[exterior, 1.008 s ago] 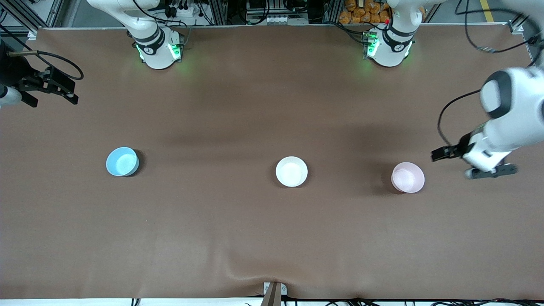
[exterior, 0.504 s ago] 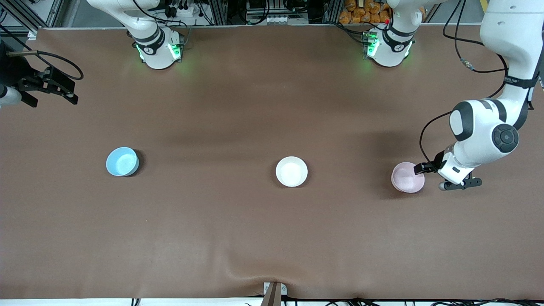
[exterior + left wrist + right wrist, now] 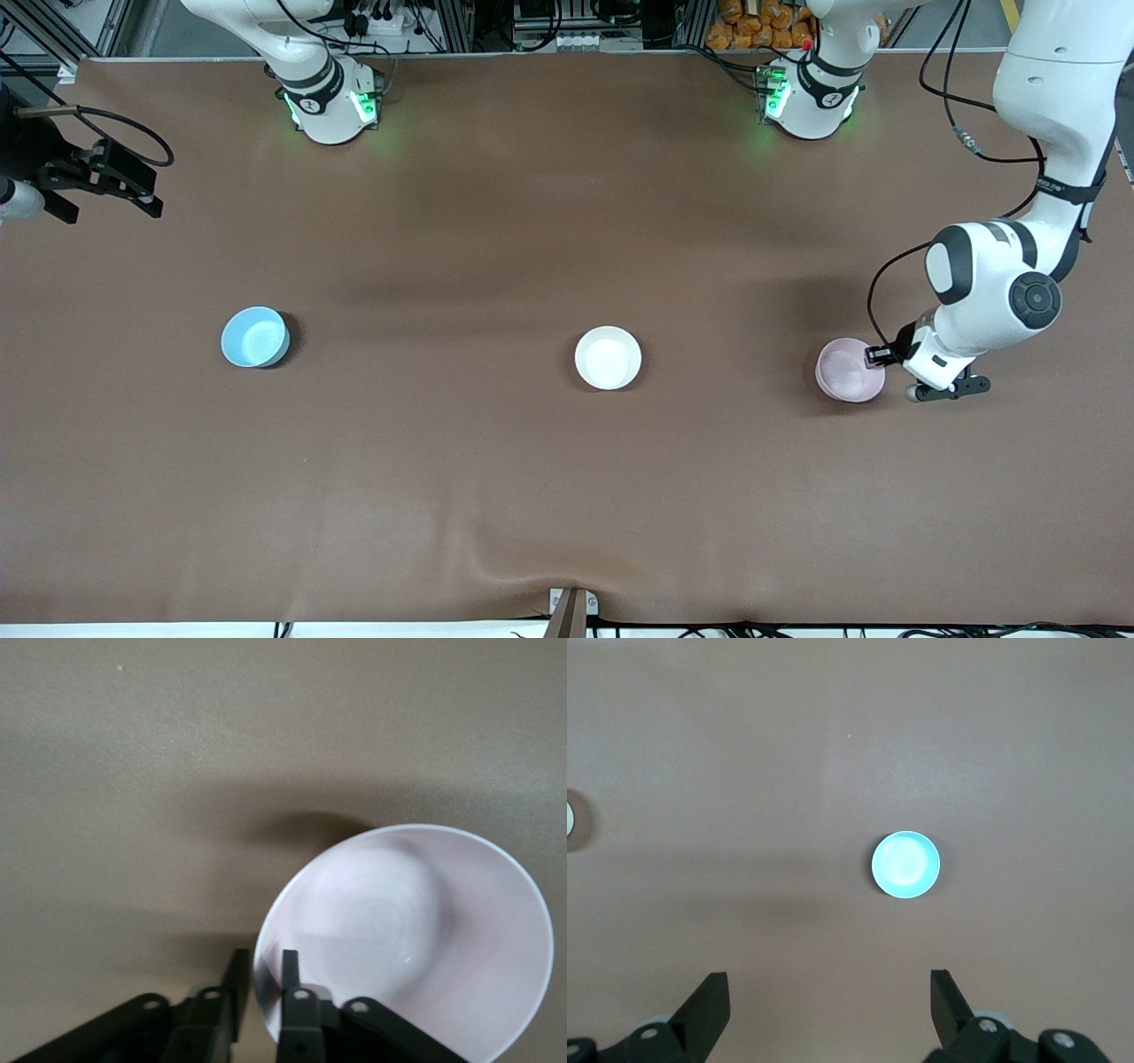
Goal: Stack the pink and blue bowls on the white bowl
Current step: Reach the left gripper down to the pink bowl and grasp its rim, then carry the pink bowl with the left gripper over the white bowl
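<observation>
The pale pink bowl (image 3: 849, 370) sits on the table toward the left arm's end. My left gripper (image 3: 877, 356) is down at its rim on that end. In the left wrist view the gripper (image 3: 261, 957) straddles the rim of the pink bowl (image 3: 416, 930), one finger inside and one outside, drawn close on the wall. The white bowl (image 3: 608, 357) sits mid-table. The light blue bowl (image 3: 255, 337) sits toward the right arm's end and also shows in the right wrist view (image 3: 905, 865). My right gripper (image 3: 111, 204) waits high, open and empty (image 3: 828, 979).
A brown cloth (image 3: 532, 496) covers the whole table, with a small ridge at its edge nearest the front camera. The two arm bases (image 3: 332, 102) stand along the edge farthest from it. An edge of the white bowl (image 3: 570, 819) shows in the right wrist view.
My left arm has swung in from the table's end and come down to the pink bowl's rim. The bowls and the right arm have not moved.
</observation>
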Tool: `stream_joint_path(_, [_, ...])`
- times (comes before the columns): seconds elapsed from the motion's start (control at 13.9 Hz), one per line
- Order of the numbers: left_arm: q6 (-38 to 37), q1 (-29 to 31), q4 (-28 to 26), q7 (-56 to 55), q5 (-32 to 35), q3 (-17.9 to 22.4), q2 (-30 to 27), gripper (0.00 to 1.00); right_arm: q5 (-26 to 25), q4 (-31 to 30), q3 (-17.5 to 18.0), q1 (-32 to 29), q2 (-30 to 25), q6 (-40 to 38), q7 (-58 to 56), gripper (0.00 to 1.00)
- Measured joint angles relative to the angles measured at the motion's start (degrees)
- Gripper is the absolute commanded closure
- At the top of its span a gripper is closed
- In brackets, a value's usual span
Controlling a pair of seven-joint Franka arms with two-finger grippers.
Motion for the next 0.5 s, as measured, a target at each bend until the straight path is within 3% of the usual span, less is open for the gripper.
stream_joint_path(0.29, [-0.5,0.0,0.8,0.7,0.0,-2.5,-0.9,1.00,0.0,0.0,0.0,0.0,0.0,0.0,0.0,0.00])
stream_joint_path(0.5, [-4.8,-0.1,2.1,-1.9,0.0,-10.9,-1.8,1.00,0.0,0.0,-0.1,-0.1,0.0,0.0,0.0,0.00])
